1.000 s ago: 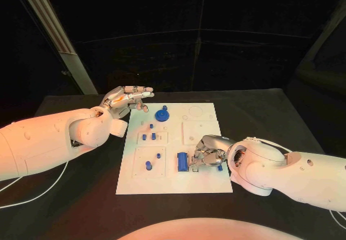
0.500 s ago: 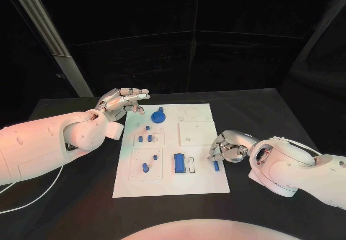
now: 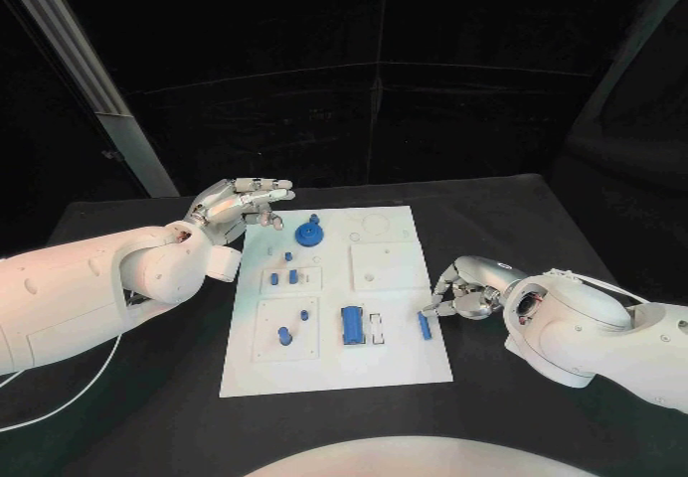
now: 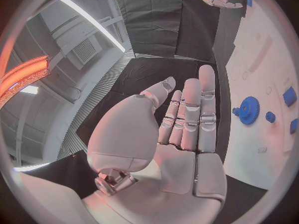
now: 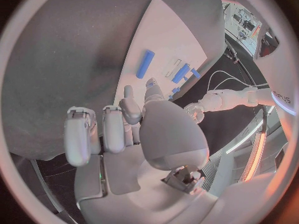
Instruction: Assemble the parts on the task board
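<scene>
Your white task board [image 3: 395,358] lay flat in the middle of the black table [image 3: 516,214], lengthwise away from you. Near its far end sat a blue gear-shaped part [image 3: 308,236], standing in the board. Below it, toward your left side, two small blue pegs [image 3: 282,277] stood in a square recess, and two more stood on the square plate nearer you. A longer blue block [image 3: 351,323] lay flat near the board's centre, and a slim blue bar [image 3: 426,326] lay close to the board's right edge.

Your left hand [image 3: 237,207] hovered off the board's far left corner, holding nothing; the left wrist view showed its fingers [image 4: 199,114] straight and pressed side by side, the thumb apart. Your right hand [image 3: 469,290] sat just beside the board's right edge, near the slim blue bar, its fingers [image 5: 90,134] curled inward and empty, not touching the bar as far as you could tell.
</scene>
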